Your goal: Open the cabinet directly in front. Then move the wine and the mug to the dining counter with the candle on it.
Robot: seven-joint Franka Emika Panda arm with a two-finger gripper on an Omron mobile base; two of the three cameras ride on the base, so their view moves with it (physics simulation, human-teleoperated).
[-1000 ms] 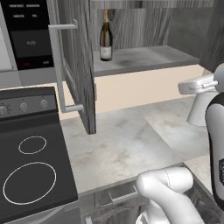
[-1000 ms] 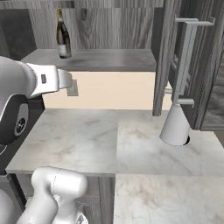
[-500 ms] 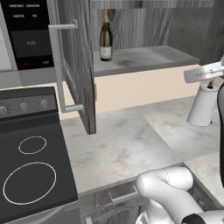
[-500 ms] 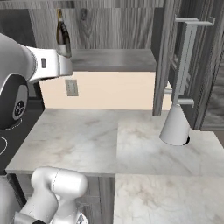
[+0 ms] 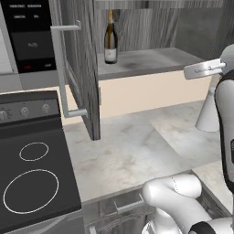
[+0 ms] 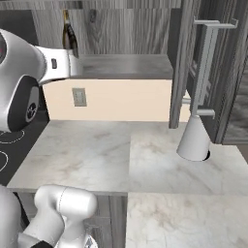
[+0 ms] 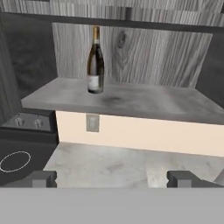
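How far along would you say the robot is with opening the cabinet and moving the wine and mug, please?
Done: the cabinet stands open, both doors swung wide. In hand: nothing is held; the gripper is open and faces the wine, which stands upright on the cabinet shelf, well short of it. Left: grasping the wine and carrying it to the dining counter, then the same for the mug.

wine (image 6: pixel 69 36) half behind arm; cabinet (image 5: pixel 80 73) top cropped
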